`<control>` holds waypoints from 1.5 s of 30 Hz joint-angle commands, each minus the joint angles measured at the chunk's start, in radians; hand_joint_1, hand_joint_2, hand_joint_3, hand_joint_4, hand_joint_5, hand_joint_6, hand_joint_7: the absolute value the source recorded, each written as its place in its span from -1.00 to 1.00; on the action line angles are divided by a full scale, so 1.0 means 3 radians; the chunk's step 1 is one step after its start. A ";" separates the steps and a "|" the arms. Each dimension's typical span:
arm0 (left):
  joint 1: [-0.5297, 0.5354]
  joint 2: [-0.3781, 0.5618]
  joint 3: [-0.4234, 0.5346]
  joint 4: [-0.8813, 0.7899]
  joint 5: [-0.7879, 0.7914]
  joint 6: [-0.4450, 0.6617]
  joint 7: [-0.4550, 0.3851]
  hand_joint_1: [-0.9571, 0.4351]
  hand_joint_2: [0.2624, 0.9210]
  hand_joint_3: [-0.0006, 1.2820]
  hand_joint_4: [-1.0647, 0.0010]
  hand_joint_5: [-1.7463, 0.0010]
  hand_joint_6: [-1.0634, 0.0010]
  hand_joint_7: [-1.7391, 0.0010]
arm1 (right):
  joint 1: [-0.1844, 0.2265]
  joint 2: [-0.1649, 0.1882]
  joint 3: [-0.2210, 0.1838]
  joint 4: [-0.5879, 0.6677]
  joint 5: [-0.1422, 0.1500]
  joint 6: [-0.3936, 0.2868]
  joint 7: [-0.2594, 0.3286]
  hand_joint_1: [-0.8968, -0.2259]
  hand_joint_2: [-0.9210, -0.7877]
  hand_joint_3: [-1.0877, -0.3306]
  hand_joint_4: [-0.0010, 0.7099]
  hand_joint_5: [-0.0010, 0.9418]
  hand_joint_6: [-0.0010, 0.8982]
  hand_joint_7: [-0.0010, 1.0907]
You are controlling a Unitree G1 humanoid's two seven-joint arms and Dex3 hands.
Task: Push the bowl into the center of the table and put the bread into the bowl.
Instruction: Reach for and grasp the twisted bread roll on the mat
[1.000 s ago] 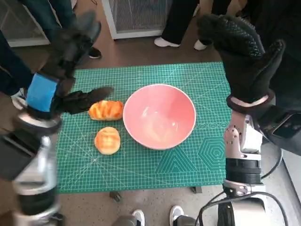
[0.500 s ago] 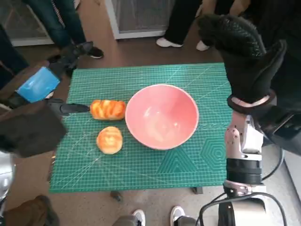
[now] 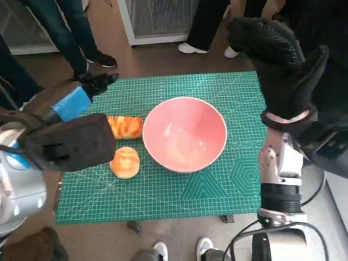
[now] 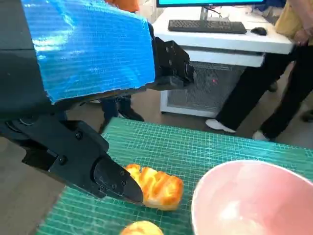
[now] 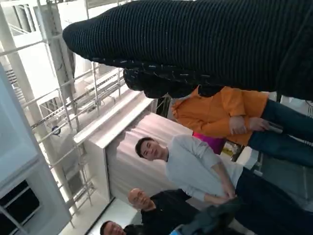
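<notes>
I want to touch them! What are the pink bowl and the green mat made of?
The pink bowl looks like glazed ceramic or hard plastic: smooth, with shiny light spots inside. The green mat looks like rubbery, matte cutting-mat plastic, printed with pale grid lines.

Robotics laboratory or office workspace. A green cutting mat (image 3: 163,185) with printed grid covers the table; a desk (image 4: 230,36) carries a keyboard (image 4: 208,26) and mouse (image 4: 259,31); several people (image 5: 205,166) stand close by, watching.
</notes>
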 commanded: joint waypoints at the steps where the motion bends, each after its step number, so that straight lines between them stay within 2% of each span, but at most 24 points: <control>1: -0.0125 -0.0094 -0.0238 0.0253 0.0191 -0.0024 -0.0094 0.25 0.32 -0.99 0.60 0.97 0.38 0.90 | 0.0063 0.0019 0.0007 0.0026 -0.0006 0.0038 -0.0020 -0.29 -1.00 -0.02 -0.07 -1.00 -0.35 -0.39; 9: -0.0149 -0.0302 -0.0360 0.0703 0.0349 -0.0229 -0.0075 0.24 0.32 -0.99 0.57 0.98 0.35 0.92 | 0.0071 0.0028 0.0012 0.0034 -0.0016 0.0023 -0.0027 -0.29 -1.00 -0.02 -0.07 -1.00 -0.36 -0.38; 28: -0.0094 -0.0719 -0.0387 0.1659 0.0602 -0.0820 -0.0019 0.24 0.31 -1.00 0.55 0.99 0.33 0.96 | 0.0095 0.0010 0.0008 0.0002 -0.0033 0.0012 -0.0056 -0.29 -1.00 -0.04 -0.12 -1.00 -0.40 -0.37; 45: -0.0221 -0.1044 -0.0397 0.2555 0.0690 -0.1267 0.0054 0.21 0.30 -1.00 0.51 0.99 0.30 0.97 | 0.0092 -0.0015 0.0010 0.0002 -0.0051 0.0021 -0.0087 -0.28 -1.00 -0.04 -0.12 -1.00 -0.41 -0.36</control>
